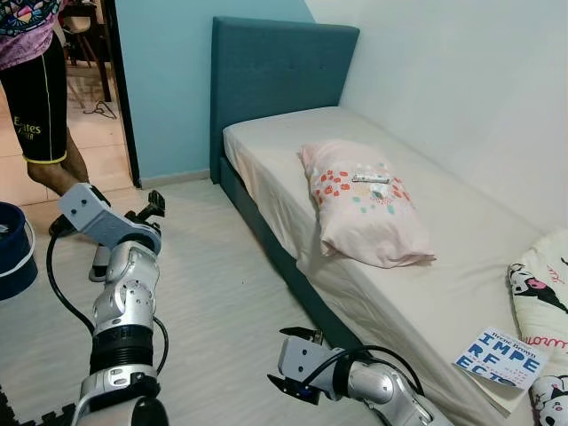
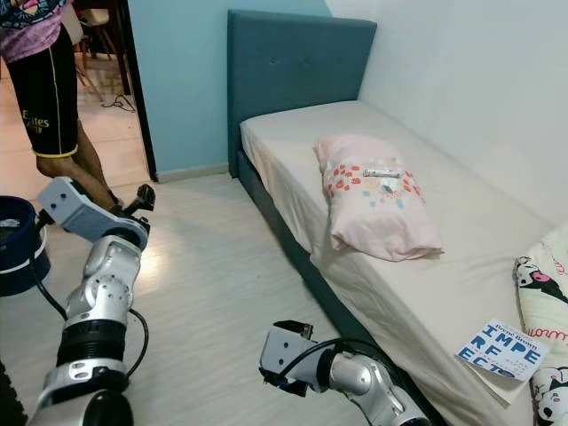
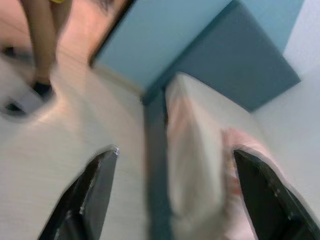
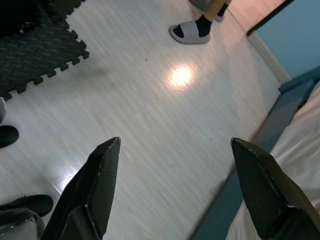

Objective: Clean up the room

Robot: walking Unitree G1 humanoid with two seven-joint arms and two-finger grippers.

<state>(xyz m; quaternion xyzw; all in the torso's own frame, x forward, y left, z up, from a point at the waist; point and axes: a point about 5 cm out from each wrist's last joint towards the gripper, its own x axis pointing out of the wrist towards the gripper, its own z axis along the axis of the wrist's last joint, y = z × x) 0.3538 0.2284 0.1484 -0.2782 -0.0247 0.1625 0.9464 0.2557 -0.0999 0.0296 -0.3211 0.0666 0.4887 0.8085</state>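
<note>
A pink flowered pillow lies on the bare mattress, with a small white item on top of it. A blue-lettered book rests near the mattress's near end, beside a black-and-white cartoon cushion. My left gripper is raised over the floor on the left, open and empty, pointing toward the bed. My right gripper hovers well above the floor beside the bed frame, open, nothing between its fingers.
A person in black shorts stands in the doorway at the far left, a slippered foot on the floor. A dark blue bucket sits at the left edge. Dark foam mat lies to my left. The teal headboard meets the wall.
</note>
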